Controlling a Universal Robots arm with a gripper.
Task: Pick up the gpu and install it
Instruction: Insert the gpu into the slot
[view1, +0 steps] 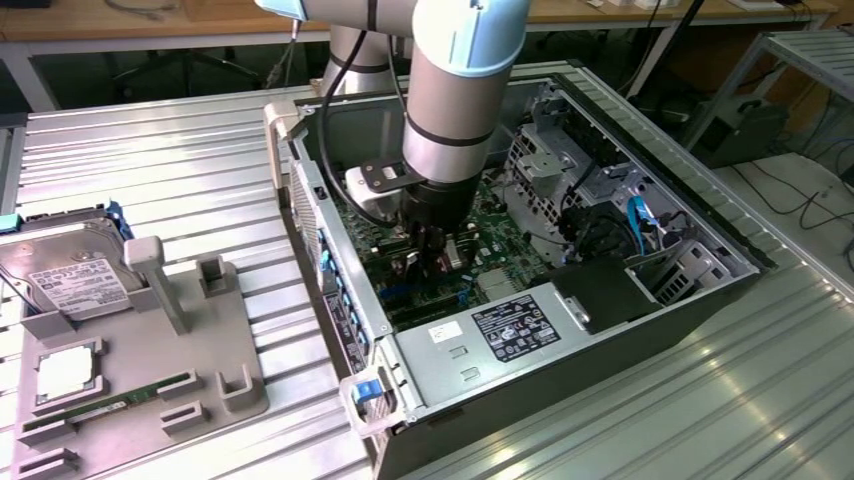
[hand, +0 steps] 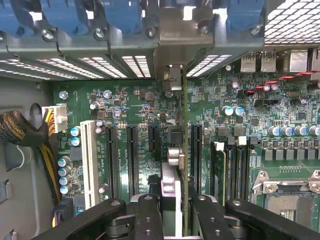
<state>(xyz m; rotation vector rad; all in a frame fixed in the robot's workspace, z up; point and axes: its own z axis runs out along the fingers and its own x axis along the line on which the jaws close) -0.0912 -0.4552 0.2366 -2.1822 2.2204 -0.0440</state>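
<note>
In the wrist view the gpu (hand: 181, 150) stands edge-on, a thin green board with silver parts on one face. It rises straight off the motherboard (hand: 125, 100) between two black expansion slots (hand: 132, 160). Its metal bracket (hand: 182, 35) lies against the case's rear slot openings. My gripper (hand: 176, 220) is shut on the card, one black finger on each side. In the exterior view the gripper (view1: 430, 258) reaches down into the open PC case (view1: 441, 350), low over the motherboard (view1: 497, 245). I cannot tell whether the card's edge sits fully in a slot.
A grey holder (view1: 200, 370) at the exterior view's left carries a hard drive (view1: 74, 285), a RAM stick (view1: 107, 405) and a chip (view1: 64, 372). Inside the case are the power supply (view1: 514, 325), drive cage (view1: 561, 150), braided cables (hand: 20, 130) and CPU socket (hand: 290, 200).
</note>
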